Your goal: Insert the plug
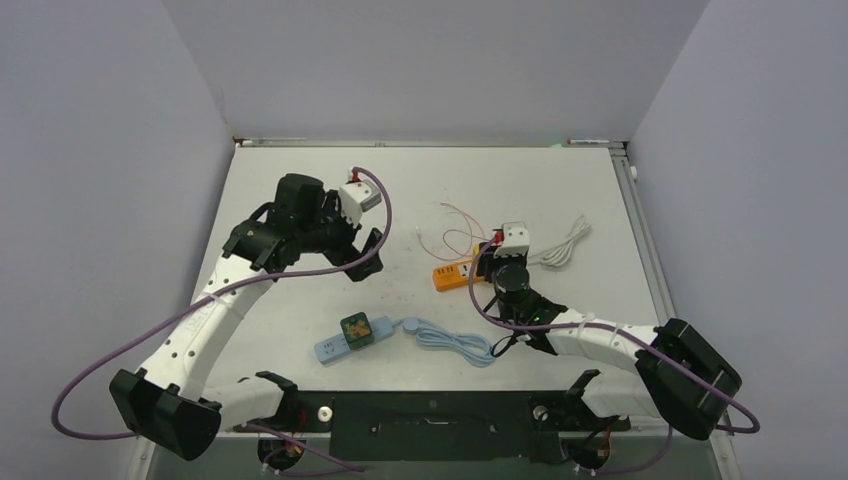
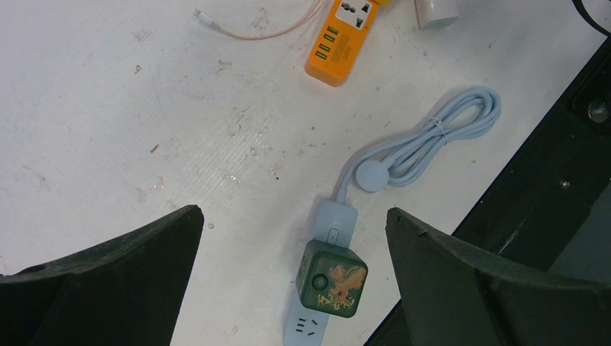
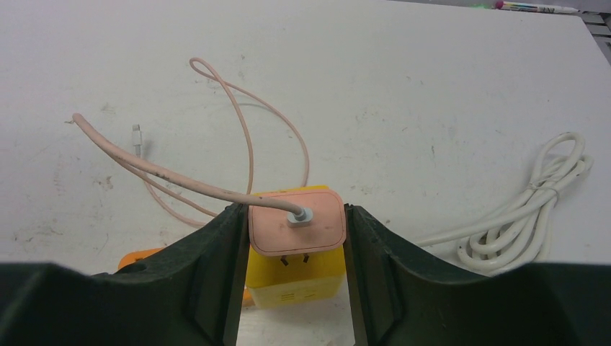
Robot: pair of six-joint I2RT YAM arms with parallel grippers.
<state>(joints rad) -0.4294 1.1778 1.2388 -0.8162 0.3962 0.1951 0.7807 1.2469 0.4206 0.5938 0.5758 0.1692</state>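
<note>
Pink plastic fills the gap in my right end effector (image 3: pixel 292 216): the pink plug (image 3: pixel 295 232) is clamped between both fingers, one pressed to each of its side faces, with its back face turned to my wrist camera. Its pink cable (image 3: pixel 245 130) leaves the middle of that face and loops away across the white tabletop (image 1: pixel 450 180). Directly under the plug is a yellow cube adapter, seated on the orange power strip (image 2: pixel 339 43). The plug's two dark prongs (image 3: pixel 295 259) show in the narrow space between the plug body and the yellow adapter. I cannot tell whether their tips have reached any slot. To the right of the strip, a bundled white cable (image 3: pixel 533 209) rests on the tabletop.

My left end effector (image 2: pixel 292 216) hangs above the tabletop with its fingers wide apart and nothing between them. Below it lies a pale blue power strip (image 2: pixel 333 220) with a green cube adapter (image 2: pixel 331 277) seated on it. The strip's blue cord (image 2: pixel 432 137) is coiled just beyond, near the front edge. This blue strip sits well apart from the orange one.
</note>
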